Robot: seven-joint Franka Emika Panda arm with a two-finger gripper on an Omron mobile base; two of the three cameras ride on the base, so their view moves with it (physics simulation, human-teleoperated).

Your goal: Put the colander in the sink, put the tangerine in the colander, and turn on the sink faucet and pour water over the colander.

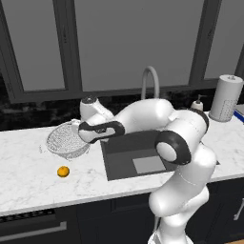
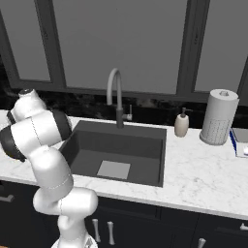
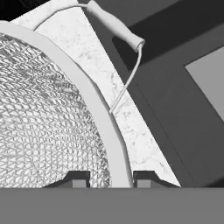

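Fingers pinch the colander rim (stiff, light wire mesh) beside its handle; likely tips.

We note a home kitchen: white marble tabletop over dark cabinets, recessed dark sink with gooseneck sink faucet, soap dispenser, paper towel roll, large windows behind.

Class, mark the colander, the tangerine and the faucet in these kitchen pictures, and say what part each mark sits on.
colander [image 1: 64, 140]: left base view, on the mesh inside the bowl.
tangerine [image 1: 63, 171]: left base view, on the middle of the fruit.
faucet [image 2: 115, 80]: right base view, on the arched spout.
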